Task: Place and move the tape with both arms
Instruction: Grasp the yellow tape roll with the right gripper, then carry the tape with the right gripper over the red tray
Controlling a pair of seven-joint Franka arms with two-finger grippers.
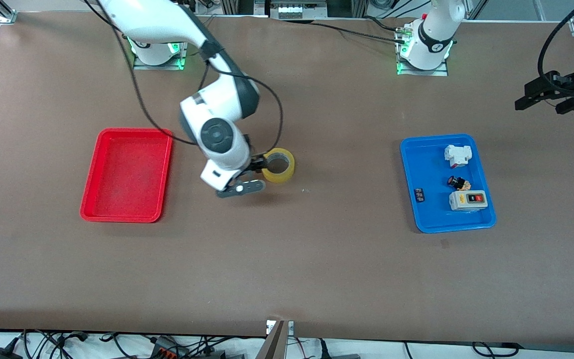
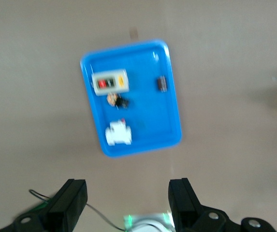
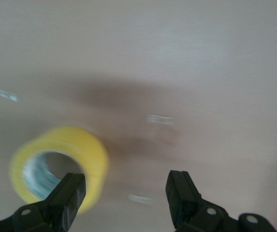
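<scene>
Table (image 1: 317,259), tape (image 1: 279,165) (core visible wrist-side)

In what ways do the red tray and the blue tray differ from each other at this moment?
The red tray holds nothing, while the blue tray holds a few small parts, among them a grey switch box. The red tray lies toward the right arm's end of the table; the blue tray lies toward the left arm's end. Both are shallow rectangular trays with rounded corners.

Tape roll (image 1: 278,165): yellow translucent ring, grey-white core, lying flat on the table, hole upward. Sits just beside right gripper (image 1: 256,172), below one open fingertip (image 3: 70,193), not clasped.
</scene>
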